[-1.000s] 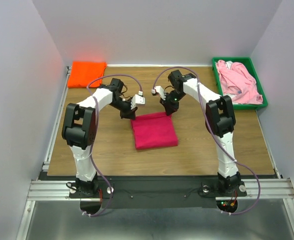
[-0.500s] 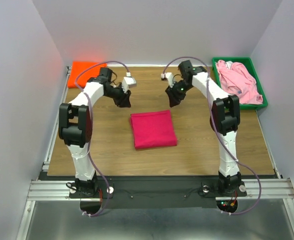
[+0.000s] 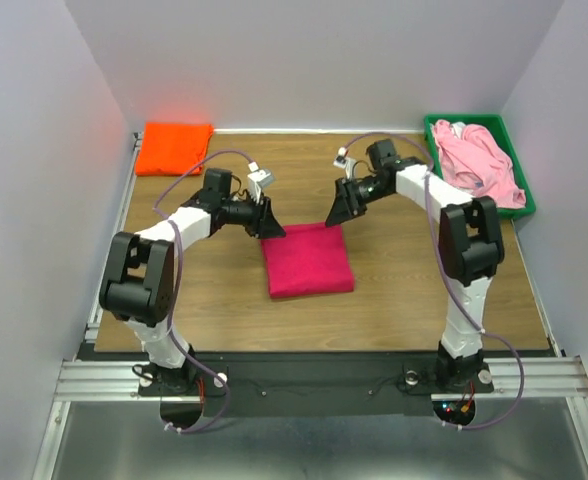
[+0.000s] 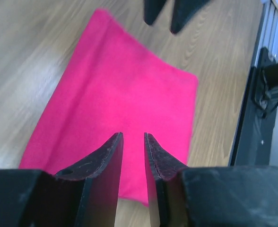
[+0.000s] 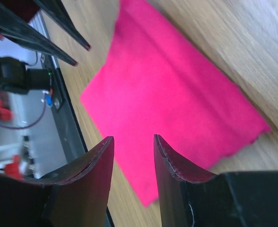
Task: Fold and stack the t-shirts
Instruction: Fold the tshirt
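At the far right corner of the table (image 3: 404, 290), the green tray (image 3: 464, 118) is holding the pink shirt (image 3: 479, 165). That shirt is lying crumpled and unfolded, filling most of the tray, and I am seeing something white in there with it. Across at the far left corner, the orange shirt (image 3: 174, 147) is sitting folded flat on the bare wood, in no container.

The crimson shirt (image 3: 307, 260) is lying folded into a neat rectangle near the middle of the table, well apart from both the tray and the orange shirt. A soft crease is running along it in both wrist views.

I am holding both arms reaching inward over the far edge of this shirt. The left gripper (image 3: 266, 220) is hanging by the far left corner and the right gripper (image 3: 334, 214) by the far right corner, the two pointing toward each other. From the overhead view I cannot tell whether either tip is touching the cloth.

Looking through the left wrist camera, the fingers (image 4: 111, 156) are standing narrowly parted with nothing between them, the crimson cloth spreading out beyond. Through the right wrist camera, the fingers (image 5: 165, 156) are standing a little wider apart, also gripping nothing, with the shirt lying flat past them and the other gripper's dark fingertips showing at the top left.
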